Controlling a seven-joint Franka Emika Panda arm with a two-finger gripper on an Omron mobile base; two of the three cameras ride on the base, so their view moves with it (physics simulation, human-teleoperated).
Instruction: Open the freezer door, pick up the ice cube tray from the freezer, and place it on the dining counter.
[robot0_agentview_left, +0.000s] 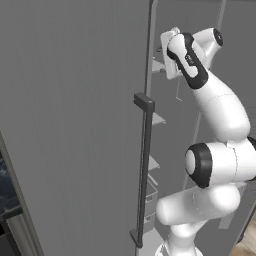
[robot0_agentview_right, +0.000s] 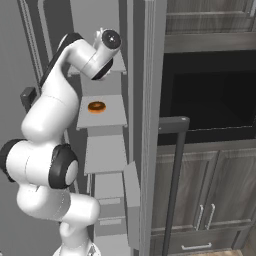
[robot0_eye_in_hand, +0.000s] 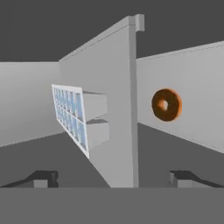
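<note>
Freezer (robot0_agentview_right: 102, 155) shelves hold ice cube tray (robot0_eye_in_hand: 70, 117) and doughnut (robot0_eye_in_hand: 166, 104); fingers (robot0_eye_in_hand: 43, 178) spread wide, empty.

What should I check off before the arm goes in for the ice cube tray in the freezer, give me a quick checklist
1. Freezer door swung open, shelves exposed: ok.
2. Gripper open, nothing between its fingertips: ok.
3. Ice cube tray in sight ahead of the hand, on one side of a shelf: ok.
4. Tray centred between the fingertips: not ok, it sits off toward one tip in the hand view.
5. Donut apart from the tray, on the other side of the shelf: ok.
6. Room around the tray for both fingers: cannot tell.
</note>
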